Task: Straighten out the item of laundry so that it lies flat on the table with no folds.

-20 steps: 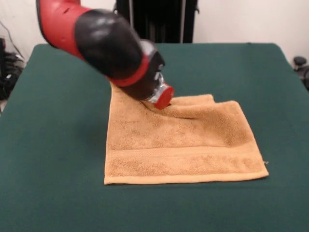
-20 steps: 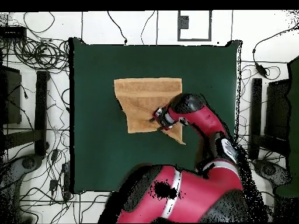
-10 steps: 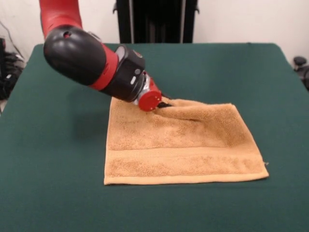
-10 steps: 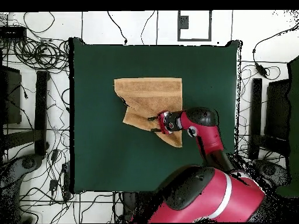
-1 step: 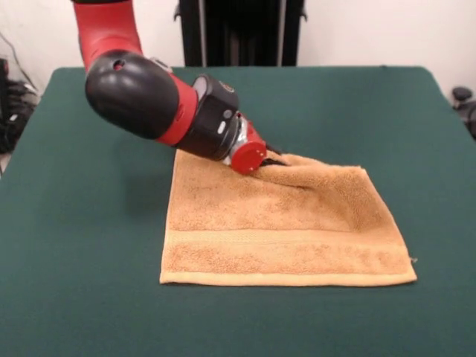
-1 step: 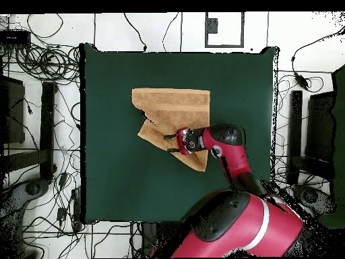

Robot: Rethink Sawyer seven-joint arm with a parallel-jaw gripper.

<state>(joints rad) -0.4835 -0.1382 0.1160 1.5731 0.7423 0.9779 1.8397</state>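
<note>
The item of laundry point(image 5: 282, 223), a tan-orange towel, lies on the green table point(image 5: 89, 282). Its near hem runs straight and flat, with a woven band just behind it. Its far edge is bunched into a raised ridge where my open gripper point(image 5: 273, 159) is pressed into it, the dark fingertips half buried in the cloth. In the overhead view the gripper point(image 6: 170, 143) sits on the towel point(image 6: 172, 106) on the side towards the robot's base. There the cloth is pulled into a slanted fold, while the opposite edge lies straight. The red and black arm hides part of the towel's far left corner.
Bare green cloth surrounds the towel on all sides in both views. The table's edges point(image 6: 82, 135) are far from the towel. Cables and stands point(image 6: 40, 121) lie on the floor beyond the table.
The gripper has moved rightward in the front view along the towel's far edge, dragging the bunched cloth with it. The towel's near right corner has shifted slightly outward.
</note>
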